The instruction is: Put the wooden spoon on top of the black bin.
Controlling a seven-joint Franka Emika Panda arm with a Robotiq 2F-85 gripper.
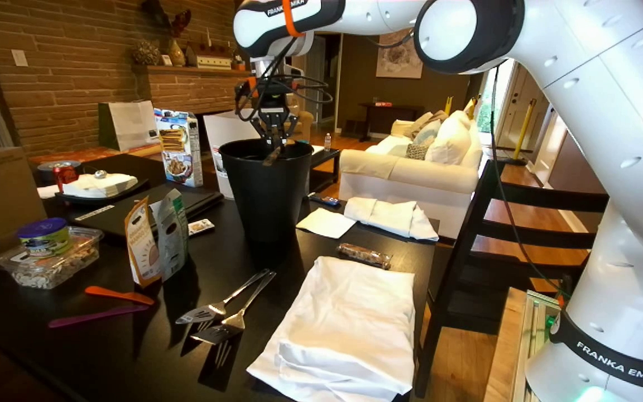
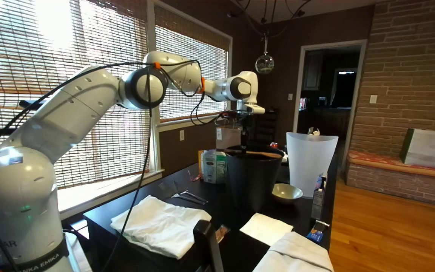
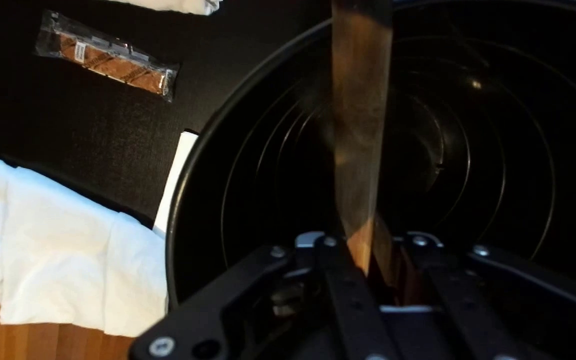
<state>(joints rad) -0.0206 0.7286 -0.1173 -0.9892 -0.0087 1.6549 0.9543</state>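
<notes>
wooden spoon (image 3: 360, 125) clasped in the pincer (image 3: 369, 244), over the black bin (image 1: 265, 195).

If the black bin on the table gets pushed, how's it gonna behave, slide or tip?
The black bin may well tip if pushed high, since it's tall and narrows downward. It's likely light for its size, judging by the thin rim. A low push might slide it, as the table looks smooth.

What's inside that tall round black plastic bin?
In the wrist view, the bin shows ringed black walls; its bottom is too dark to tell what's there. A long brown wooden spoon across the top and the black two-fingered pincer hide part.
</notes>
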